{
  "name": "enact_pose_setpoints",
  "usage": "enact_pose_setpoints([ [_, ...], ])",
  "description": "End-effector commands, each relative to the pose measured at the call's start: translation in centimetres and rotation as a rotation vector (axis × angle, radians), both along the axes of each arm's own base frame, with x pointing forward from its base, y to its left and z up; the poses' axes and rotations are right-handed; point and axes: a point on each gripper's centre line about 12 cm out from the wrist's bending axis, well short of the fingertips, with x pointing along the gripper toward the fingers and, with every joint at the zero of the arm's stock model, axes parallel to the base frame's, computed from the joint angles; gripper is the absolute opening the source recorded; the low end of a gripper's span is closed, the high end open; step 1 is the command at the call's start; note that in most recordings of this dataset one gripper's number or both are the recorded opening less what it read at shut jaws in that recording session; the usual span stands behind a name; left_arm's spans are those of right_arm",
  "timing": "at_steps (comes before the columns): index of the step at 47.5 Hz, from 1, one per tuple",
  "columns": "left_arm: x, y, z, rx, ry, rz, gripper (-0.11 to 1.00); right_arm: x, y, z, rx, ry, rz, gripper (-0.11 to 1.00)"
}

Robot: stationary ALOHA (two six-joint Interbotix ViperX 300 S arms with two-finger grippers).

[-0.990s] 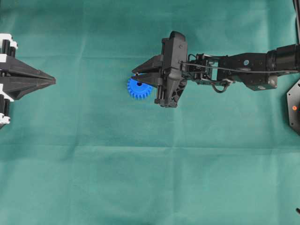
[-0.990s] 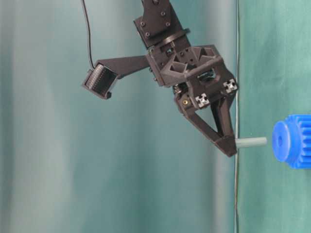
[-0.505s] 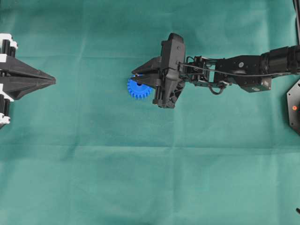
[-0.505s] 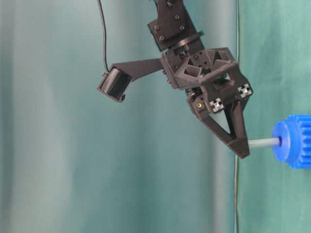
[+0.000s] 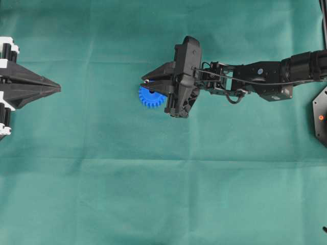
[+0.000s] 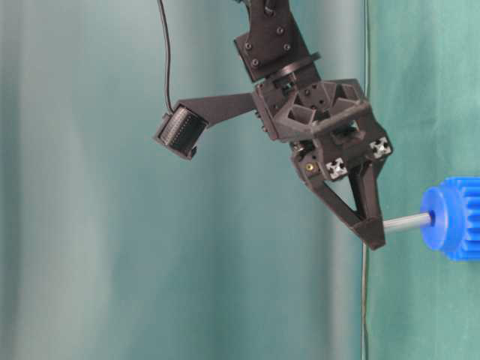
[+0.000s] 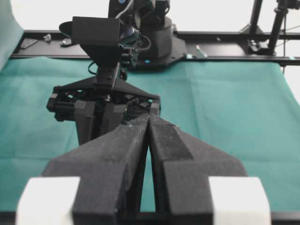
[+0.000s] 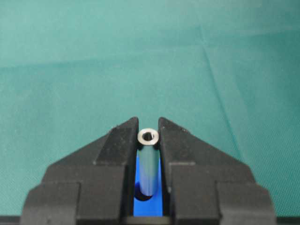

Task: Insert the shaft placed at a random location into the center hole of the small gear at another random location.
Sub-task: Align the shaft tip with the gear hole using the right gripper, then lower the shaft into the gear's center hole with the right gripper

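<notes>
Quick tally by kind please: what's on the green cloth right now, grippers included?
Gears: 1, the small gear, blue
Shafts: 1, the shaft, silver, held by the right gripper
Grippers: 2, right gripper and left gripper
Total: 4

Right gripper fingers pinched nearly together; left gripper closed.

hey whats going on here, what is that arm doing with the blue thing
The right tool is shut on the shaft, a thin silver pin, and has its far end at the center hole of the small gear lying on the green cloth. The left tool sits shut at the table's edge, away from the gear.
</notes>
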Motion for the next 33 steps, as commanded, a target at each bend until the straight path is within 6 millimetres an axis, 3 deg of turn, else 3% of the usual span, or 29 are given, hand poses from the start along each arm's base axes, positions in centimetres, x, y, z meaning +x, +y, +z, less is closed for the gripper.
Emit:
enact_pose_setpoints([
  [1,0.2,0.0,0.6,0.003,-0.014,0.001,0.0,0.1,0.1,1.3,0.0,-0.026,0.002,0.13],
  [11,0.2,0.0,0.6,0.003,-0.014,0.001,0.0,-0.2,0.2,3.1,-0.007,-0.056,0.005,0.13],
  [33,0.2,0.0,0.6,0.003,-0.014,0.001,0.0,0.1,0.5,1.9,-0.001,-0.035,0.011,0.13],
])
